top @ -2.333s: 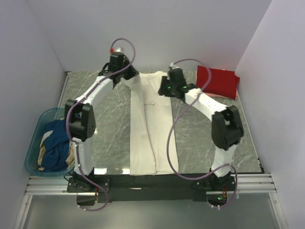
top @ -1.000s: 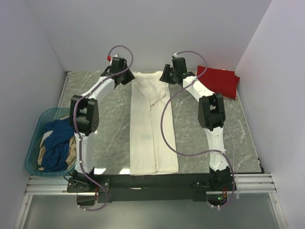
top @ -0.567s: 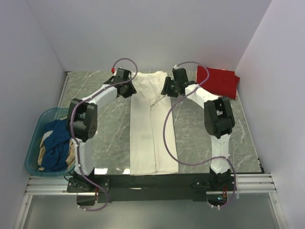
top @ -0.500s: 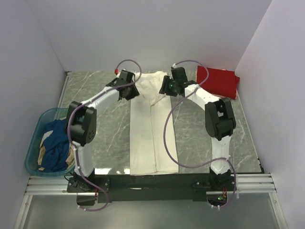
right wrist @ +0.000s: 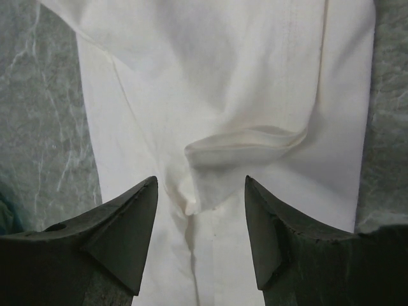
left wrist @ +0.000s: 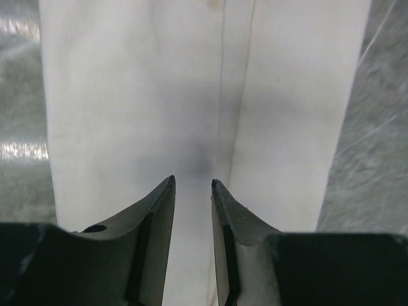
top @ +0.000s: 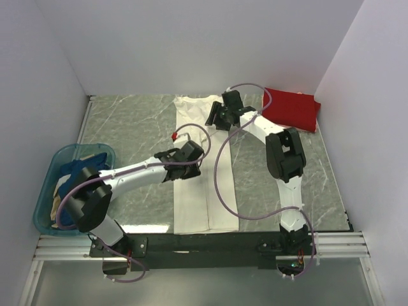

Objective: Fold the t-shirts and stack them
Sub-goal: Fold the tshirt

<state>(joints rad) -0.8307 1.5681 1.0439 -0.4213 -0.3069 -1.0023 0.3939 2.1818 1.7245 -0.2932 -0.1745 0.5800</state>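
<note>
The left gripper [left wrist: 191, 183] hangs low over the middle of the cream-white t-shirt [left wrist: 127, 95]. Its jaws stand a narrow gap apart and empty, seemingly aimed at the lengthwise fold line ahead. The right gripper [right wrist: 201, 180], jaws wide and empty, hovers over a puckered wrinkle at the shirt's far end, probably to flatten it. Just right of it lies a folded red t-shirt [top: 292, 108]. Well left of the left gripper, a teal basket [top: 39, 213] holds more. The tabletop [top: 127, 121] is grey and marbled, and the walls [top: 191, 44] are plain white.
</note>
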